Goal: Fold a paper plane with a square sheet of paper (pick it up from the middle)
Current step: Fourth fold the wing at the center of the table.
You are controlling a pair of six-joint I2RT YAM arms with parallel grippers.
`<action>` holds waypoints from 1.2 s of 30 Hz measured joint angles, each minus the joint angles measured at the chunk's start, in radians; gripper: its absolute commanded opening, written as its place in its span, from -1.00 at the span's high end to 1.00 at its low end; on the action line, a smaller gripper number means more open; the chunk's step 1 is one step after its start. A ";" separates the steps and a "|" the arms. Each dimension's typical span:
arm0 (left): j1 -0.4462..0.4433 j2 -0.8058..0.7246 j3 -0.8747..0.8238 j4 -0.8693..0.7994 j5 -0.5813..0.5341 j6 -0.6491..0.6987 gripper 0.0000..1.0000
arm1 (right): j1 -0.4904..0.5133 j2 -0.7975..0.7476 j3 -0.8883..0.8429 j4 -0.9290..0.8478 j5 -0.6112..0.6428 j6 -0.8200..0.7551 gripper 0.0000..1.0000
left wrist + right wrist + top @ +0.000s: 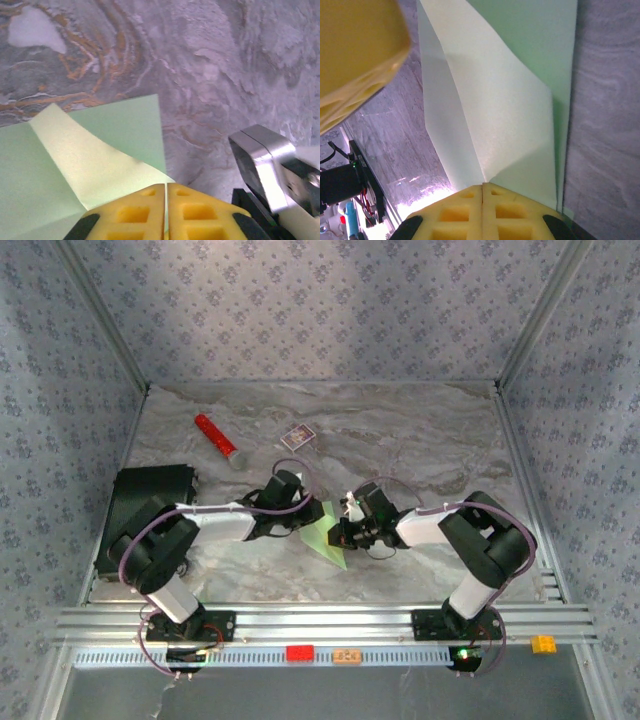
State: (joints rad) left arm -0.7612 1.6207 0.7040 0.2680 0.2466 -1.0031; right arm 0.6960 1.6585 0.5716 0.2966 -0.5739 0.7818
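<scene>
Jaws of the left gripper (pixel 166 205) nearly closed, a narrow gap still at the seam. Yellow pads nipping the square sheet of paper (pixel 100 155) at the tip of a turned-over flap. Jaws of the right gripper (pixel 483 202) closed, clamped on the sheet at the foot of a crease. Pale green paper fanning up and away from the pads.

From above: both grippers nose to nose near mid-table, sheet pinched between them and tilted. Lowest corner pointing toward the near rail (pixel 330 620); contact with the surface not discernible. Sheet partly folded, one flap lighter than the layer beneath.

Close quarters:
- Blurred yellow finger of the left gripper just beside the sheet's left edge in the right wrist view.
- Metal body of the right gripper near, at lower right, in the left wrist view.

Open room:
- Bare marble table (pixel 420 440) beyond and to the right of the sheet.
- Red cylinder (pixel 215 434) and small card box (pixel 297 437) on the far side, left of centre, well apart from the paper.
- Black case (pixel 150 502) at the left edge beside the left arm's elbow.
- Patterned walls (pixel 320 310) on three sides.
</scene>
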 measured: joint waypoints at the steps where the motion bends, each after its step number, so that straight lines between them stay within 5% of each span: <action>1: 0.000 -0.001 0.000 0.000 0.005 0.003 0.91 | 0.000 0.000 0.000 0.000 0.000 0.000 1.00; 19: 0.009 0.104 0.006 -0.008 0.053 -0.008 0.92 | -0.005 0.003 -0.016 0.032 -0.014 0.000 1.00; 36: 0.161 0.128 0.048 -0.048 0.086 0.049 0.91 | -0.010 0.003 -0.037 0.072 -0.025 -0.001 1.00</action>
State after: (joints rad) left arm -0.6006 1.7489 0.7521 0.2199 0.3325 -0.9539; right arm 0.6865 1.6615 0.5343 0.3683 -0.5987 0.7811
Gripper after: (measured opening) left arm 0.046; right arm 0.066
